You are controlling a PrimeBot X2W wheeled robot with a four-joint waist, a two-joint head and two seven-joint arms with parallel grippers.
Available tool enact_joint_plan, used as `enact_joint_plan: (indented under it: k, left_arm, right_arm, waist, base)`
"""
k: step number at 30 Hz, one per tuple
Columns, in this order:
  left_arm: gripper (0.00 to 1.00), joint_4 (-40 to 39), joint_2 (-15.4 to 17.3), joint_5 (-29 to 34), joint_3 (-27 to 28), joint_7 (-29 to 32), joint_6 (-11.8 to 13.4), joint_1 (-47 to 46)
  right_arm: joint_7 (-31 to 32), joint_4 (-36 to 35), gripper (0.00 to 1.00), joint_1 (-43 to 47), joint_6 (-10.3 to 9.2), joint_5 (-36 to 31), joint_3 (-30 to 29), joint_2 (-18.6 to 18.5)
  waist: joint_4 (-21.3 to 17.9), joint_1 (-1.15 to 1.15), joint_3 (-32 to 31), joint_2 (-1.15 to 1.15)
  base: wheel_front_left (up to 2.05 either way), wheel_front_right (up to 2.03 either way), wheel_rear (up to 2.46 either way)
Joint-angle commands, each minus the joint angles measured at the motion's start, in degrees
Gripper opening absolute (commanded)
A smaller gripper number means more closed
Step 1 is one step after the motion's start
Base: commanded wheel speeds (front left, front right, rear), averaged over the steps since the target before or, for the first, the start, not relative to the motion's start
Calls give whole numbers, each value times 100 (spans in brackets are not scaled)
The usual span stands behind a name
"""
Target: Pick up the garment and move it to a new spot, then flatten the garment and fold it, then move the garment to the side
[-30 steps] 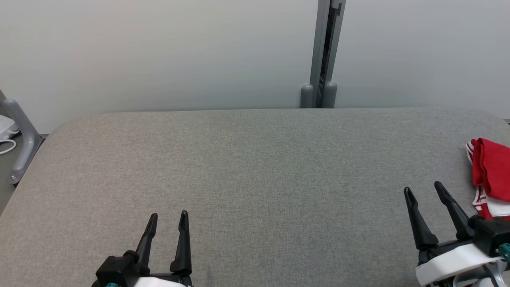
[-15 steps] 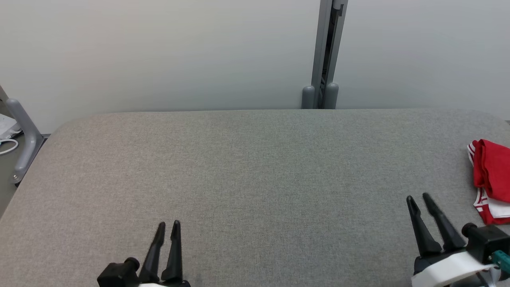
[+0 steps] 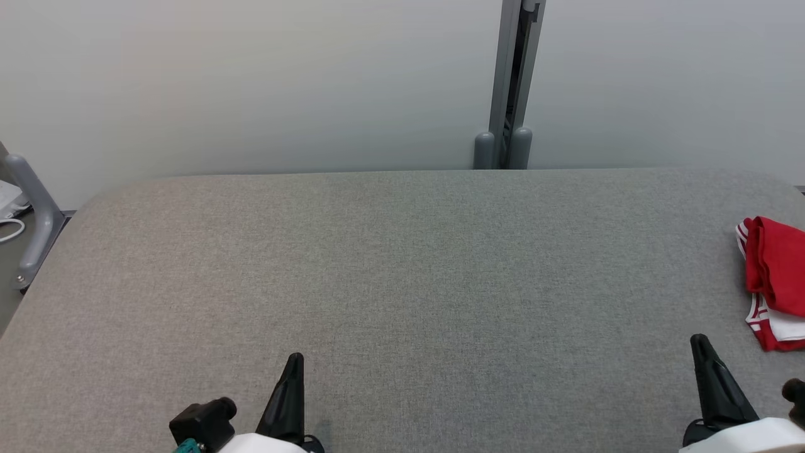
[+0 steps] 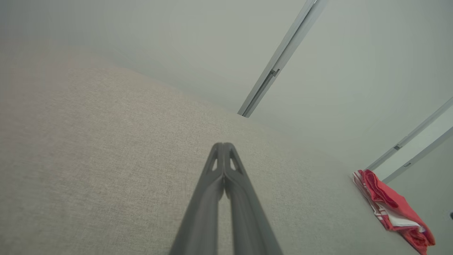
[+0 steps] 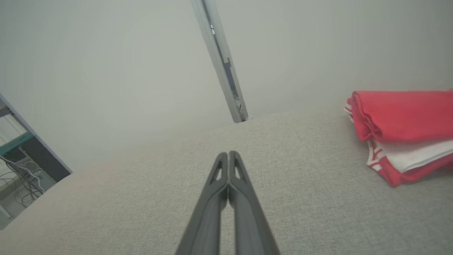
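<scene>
Garment (image 3: 775, 277) folded at surface (image 3: 402, 283) right edge, task looks done; left pincer (image 3: 293, 368), right pincer (image 3: 703, 352) closed, empty.

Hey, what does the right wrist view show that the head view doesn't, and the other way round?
Of the two, just the right wrist view has a dark shelf with cables beyond the grey table. Just the head view has the left gripper, shut, and a bent grey tube off the table's left corner. Both show the folded red and white garment lying on the table, the shut right gripper apart from it, and the grey post on the wall.
</scene>
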Motion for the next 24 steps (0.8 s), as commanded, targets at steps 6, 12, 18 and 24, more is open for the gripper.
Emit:
enact_joint_plan:
  k: [6,12,18,24]
  left_arm:
    - [0,136,10,-895,-320,70,-144,-578]
    - [0,275,12,-1523,-549,119,-234,-860]
    - [0,410,14,-2105,-755,175,-317,-1120]
    - [0,538,17,-2647,-944,227,-398,-1362]
  right_arm:
    - [179,-347,0,153,0,855,-439,28]
    - [302,-526,0,323,0,1464,-734,85]
    - [420,-689,0,478,0,2031,-1012,138]
    - [535,-838,0,621,0,2559,-1274,188]
  waist:
    - [-19,0,22,0]
    - [-36,0,43,0]
    - [-53,0,62,0]
    - [-70,0,82,0]
  base:
    - [0,0,0]
    - [0,0,0]
    - [0,0,0]
    - [0,0,0]
